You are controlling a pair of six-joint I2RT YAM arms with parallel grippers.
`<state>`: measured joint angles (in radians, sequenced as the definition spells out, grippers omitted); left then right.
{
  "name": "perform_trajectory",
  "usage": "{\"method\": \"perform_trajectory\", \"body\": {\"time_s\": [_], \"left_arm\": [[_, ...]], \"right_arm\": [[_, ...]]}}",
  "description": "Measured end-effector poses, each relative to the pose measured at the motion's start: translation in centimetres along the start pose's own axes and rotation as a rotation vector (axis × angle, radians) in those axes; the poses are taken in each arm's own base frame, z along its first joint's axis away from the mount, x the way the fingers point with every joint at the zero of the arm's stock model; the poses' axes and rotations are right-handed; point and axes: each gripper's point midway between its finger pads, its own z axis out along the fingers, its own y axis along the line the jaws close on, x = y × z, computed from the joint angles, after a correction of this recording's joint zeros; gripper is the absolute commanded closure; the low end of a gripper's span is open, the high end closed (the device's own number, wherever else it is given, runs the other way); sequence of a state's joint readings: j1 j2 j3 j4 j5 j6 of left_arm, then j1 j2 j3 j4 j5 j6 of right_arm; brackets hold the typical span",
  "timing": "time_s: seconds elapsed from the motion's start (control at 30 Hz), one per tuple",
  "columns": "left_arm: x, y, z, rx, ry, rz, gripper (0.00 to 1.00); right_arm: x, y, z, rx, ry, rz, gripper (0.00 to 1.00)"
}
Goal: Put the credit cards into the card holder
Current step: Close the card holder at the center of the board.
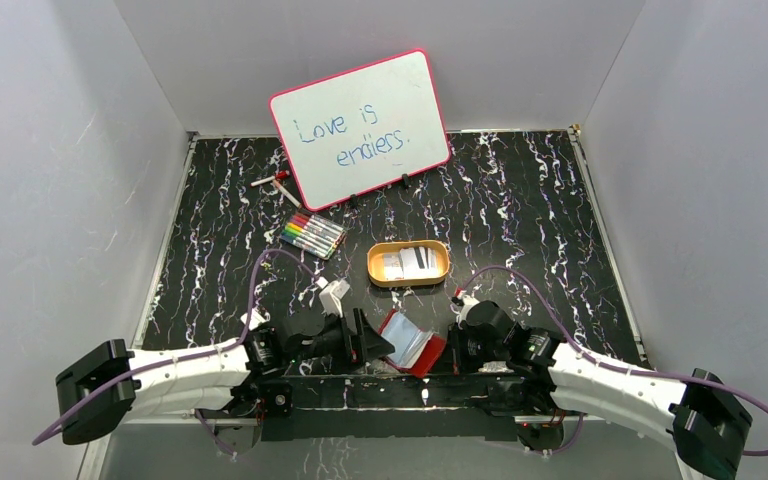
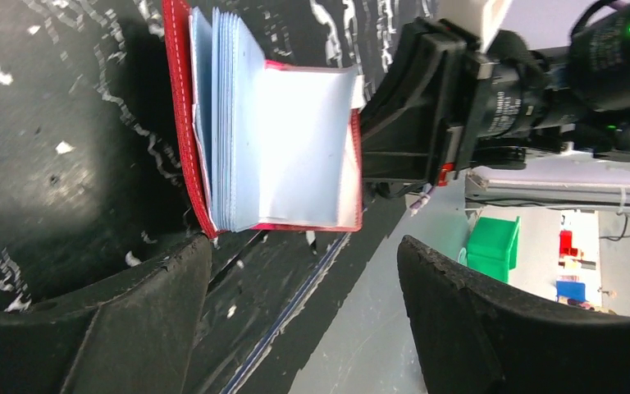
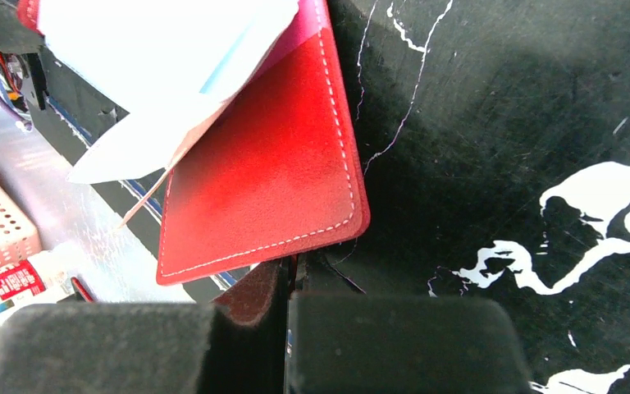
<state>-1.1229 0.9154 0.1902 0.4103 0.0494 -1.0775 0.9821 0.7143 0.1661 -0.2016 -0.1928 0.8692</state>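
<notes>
Top external view: card holder [image 1: 407, 342], open, lying between both grippers at the near edge.
The right gripper [image 3: 289, 291] is closed on a red corner of the cover, apparently pinning it so the sleeves fan up. The left gripper [image 2: 303, 250], jaws wide and empty, faces them. The credit cards [image 1: 408, 262] lie in the orange tray [image 1: 375, 275], close together. Both wrist views show the right gripper at the holder's edge and the sleeve stack.

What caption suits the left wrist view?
Open left gripper faces the card holder, fanned open and held at its edge by the right gripper.
</notes>
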Motion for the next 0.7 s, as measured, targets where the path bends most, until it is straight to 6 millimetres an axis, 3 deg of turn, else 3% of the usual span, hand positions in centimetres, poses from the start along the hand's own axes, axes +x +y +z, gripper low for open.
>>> {"method": "perform_trajectory", "body": {"time_s": [0.7], "left_arm": [[0.7,-5.1,4.2,0.164,0.130,0.277,0.16]], "right_arm": [[0.1,-0.3,-0.3,0.002,-0.017,0.017,1.00]]}}
